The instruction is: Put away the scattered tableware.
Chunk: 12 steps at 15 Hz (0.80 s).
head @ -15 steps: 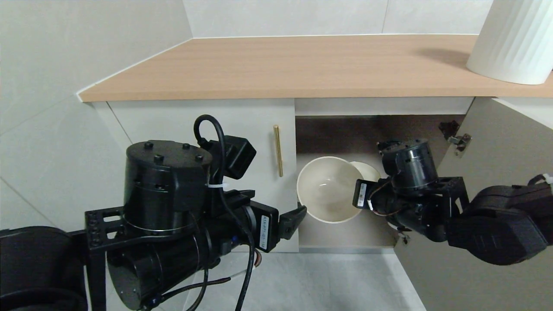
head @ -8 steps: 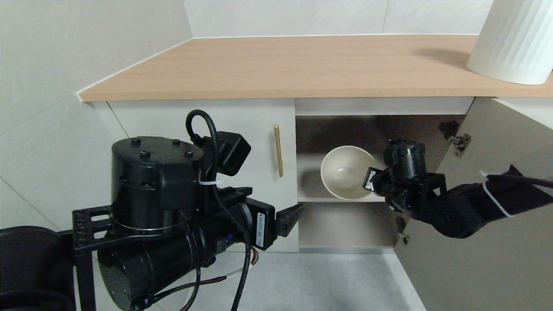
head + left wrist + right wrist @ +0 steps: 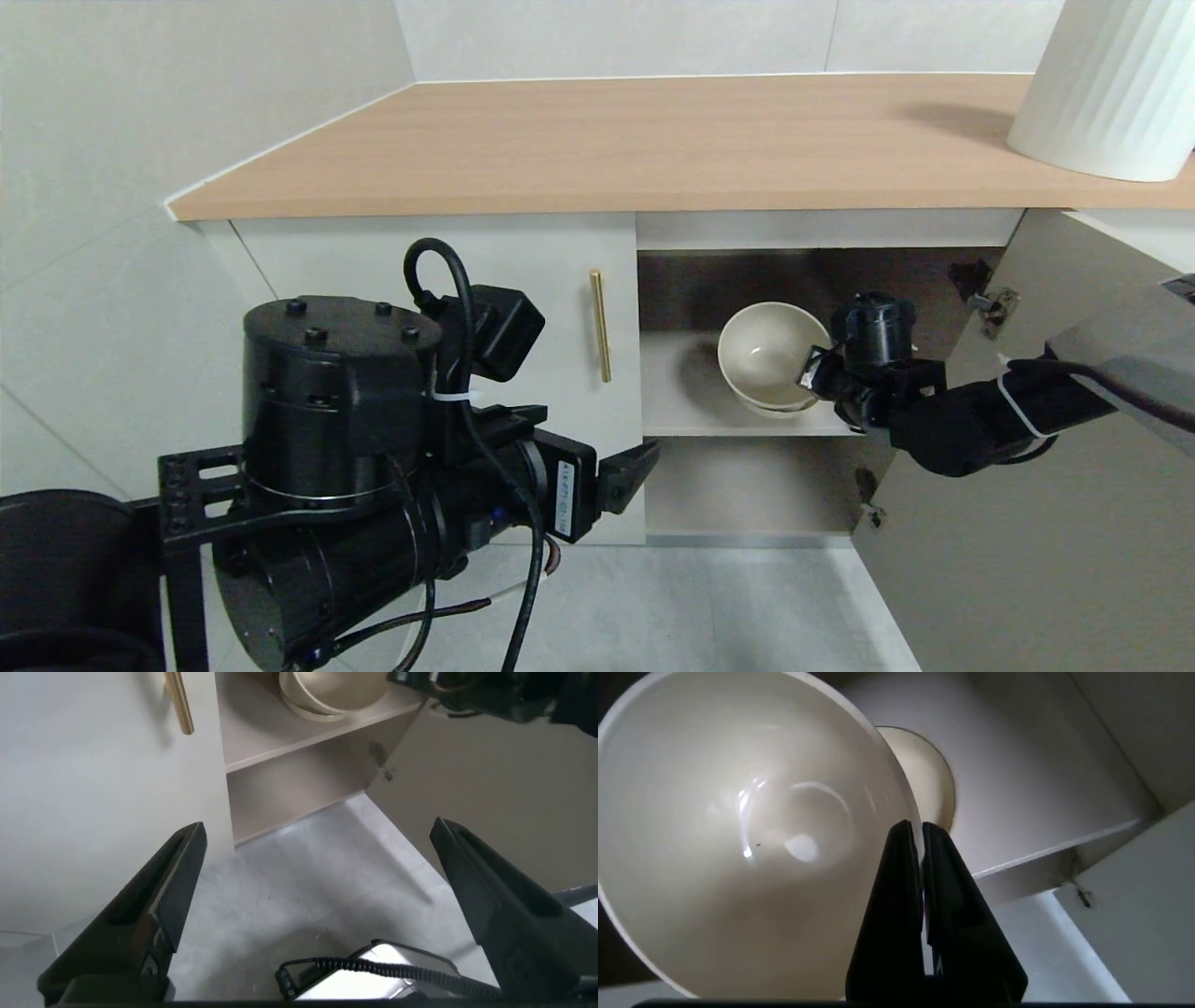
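A cream bowl (image 3: 767, 353) is tilted inside the open cupboard, low over its middle shelf (image 3: 681, 401). My right gripper (image 3: 810, 371) is shut on the bowl's right rim. In the right wrist view the fingers (image 3: 901, 873) pinch the rim of the bowl (image 3: 757, 831), and a second cream dish (image 3: 929, 775) lies on the shelf just behind it. Whether the bowl touches that dish I cannot tell. My left gripper (image 3: 635, 467) hangs open and holds nothing, in front of the closed left door. In the left wrist view the left gripper (image 3: 318, 835) is over the floor, below the bowl (image 3: 327, 693).
The right cupboard door (image 3: 1027, 485) stands open beside my right arm. The closed left door carries a gold handle (image 3: 598, 325). A white ribbed vessel (image 3: 1111, 89) stands on the wooden countertop (image 3: 607, 140). The lower compartment (image 3: 747, 490) and the grey floor (image 3: 691, 607) lie below.
My right arm has carried the bowl from the front of the cupboard opening down and deeper in, over the middle shelf. The left arm has shifted only slightly.
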### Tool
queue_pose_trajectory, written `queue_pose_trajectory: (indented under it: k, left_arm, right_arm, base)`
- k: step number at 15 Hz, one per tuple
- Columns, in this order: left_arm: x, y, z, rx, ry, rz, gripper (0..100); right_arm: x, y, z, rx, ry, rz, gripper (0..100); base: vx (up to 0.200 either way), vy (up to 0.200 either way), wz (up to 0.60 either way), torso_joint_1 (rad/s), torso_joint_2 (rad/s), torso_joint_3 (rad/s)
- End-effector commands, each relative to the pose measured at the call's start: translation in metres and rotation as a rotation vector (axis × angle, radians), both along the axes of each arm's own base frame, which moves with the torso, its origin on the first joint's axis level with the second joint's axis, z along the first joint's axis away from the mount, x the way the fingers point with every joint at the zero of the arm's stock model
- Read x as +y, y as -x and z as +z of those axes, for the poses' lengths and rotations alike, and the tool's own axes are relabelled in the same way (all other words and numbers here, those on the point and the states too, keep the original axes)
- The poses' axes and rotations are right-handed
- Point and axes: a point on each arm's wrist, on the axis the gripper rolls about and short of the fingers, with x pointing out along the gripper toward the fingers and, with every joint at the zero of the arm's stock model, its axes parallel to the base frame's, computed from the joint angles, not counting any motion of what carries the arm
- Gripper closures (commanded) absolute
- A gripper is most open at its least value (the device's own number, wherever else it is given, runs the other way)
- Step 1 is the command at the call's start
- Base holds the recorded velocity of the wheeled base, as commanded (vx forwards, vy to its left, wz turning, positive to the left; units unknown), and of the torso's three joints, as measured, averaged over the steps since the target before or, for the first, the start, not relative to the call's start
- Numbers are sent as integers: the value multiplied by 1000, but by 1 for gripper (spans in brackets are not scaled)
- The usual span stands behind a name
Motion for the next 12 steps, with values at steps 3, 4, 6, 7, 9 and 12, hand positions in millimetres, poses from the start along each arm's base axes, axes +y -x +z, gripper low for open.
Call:
queue_pose_trajectory:
  k: [3,4,6,7,9,12]
  left_arm:
    - [0,-1,-1,1,-1,1,0]
    - [-1,-1,-1,2,-2,1,0]
    - [-1,-1,-2,3,-3,1,0]
    - [-1,-1,-2,3,-3,1,0]
    - [-2,-2,-4,9,-9,1,0]
    - [-2,-2,-4,9,-9,1,0]
  right_arm:
    - [-14,-24,-18,7,-22,-61,100]
    - [-17,-31,-22,3,-26,-71,100]
    - [-17,-38,-29,10,-25,-78,100]
    - [-18,-39,-30,10,-25,-81,100]
    - [-17,-44,-34,12,-24,-81,100]
    - [-16,-44,-35,15,-22,-79,100]
  base:
    - [0,0,0,0,0,0]
    - [0,0,0,0,0,0]
    - [0,0,0,0,0,0]
    - [0,0,0,0,0,0]
    - [0,0,0,0,0,0]
    - [0,0,0,0,0,0]
